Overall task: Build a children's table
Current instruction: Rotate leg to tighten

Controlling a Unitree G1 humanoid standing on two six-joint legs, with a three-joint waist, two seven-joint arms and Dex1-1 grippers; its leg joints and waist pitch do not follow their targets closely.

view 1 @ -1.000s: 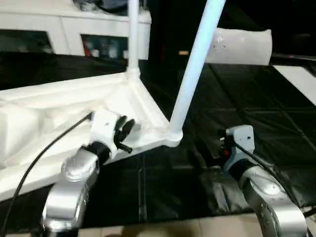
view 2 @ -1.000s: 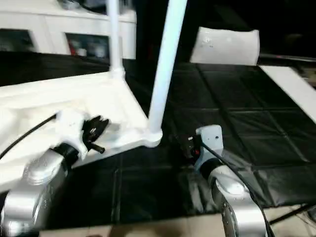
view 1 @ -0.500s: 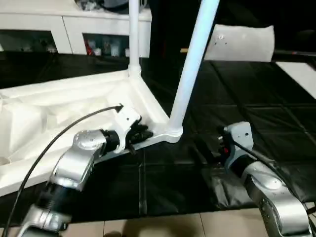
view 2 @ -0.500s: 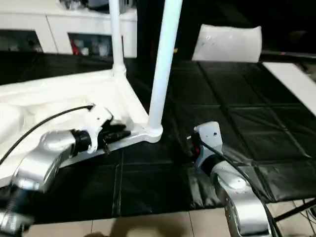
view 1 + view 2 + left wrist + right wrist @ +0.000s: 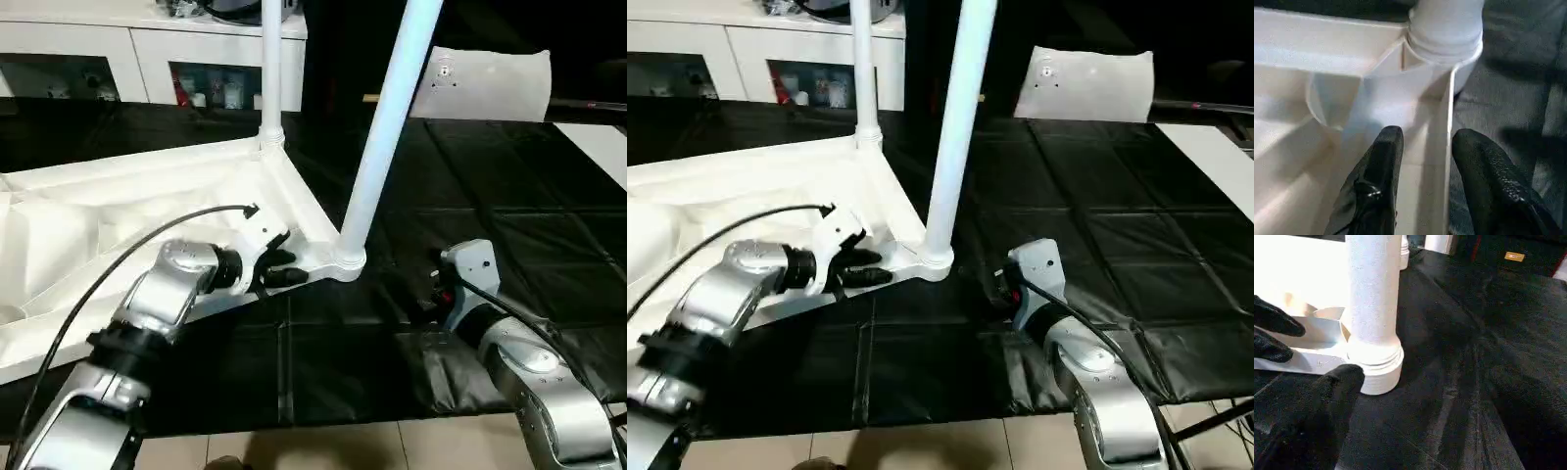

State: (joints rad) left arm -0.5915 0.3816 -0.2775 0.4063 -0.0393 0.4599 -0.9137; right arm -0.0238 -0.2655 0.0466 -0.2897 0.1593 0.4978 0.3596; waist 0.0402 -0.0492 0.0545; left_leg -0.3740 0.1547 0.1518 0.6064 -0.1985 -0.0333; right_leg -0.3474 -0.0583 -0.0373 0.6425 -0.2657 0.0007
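The children's table lies upside down on the black mat: the white ribbed tabletop (image 5: 147, 211) with two white legs upright in its corner sockets, the near leg (image 5: 387, 127) and the far leg (image 5: 271, 69). My left gripper (image 5: 289, 269) is at the tabletop's rim beside the near leg's socket (image 5: 348, 262). In the left wrist view its fingers (image 5: 1378, 166) stand open astride the rim, one inside and one outside. My right gripper (image 5: 441, 289) hovers above the mat just right of that socket, open and holding nothing; one finger (image 5: 1337, 391) shows in the right wrist view.
A white cabinet with glass doors (image 5: 98, 59) stands at the back. A flat white sheet with a small hole (image 5: 485, 83) leans at the back right, and a white board (image 5: 598, 147) lies at the right edge. The mat (image 5: 509, 196) ends at floor tiles (image 5: 323, 450) in front.
My left arm has stretched right, bringing its gripper from over the tabletop's underside to the rim by the near socket, and its fingers have spread. The right arm has stayed put.
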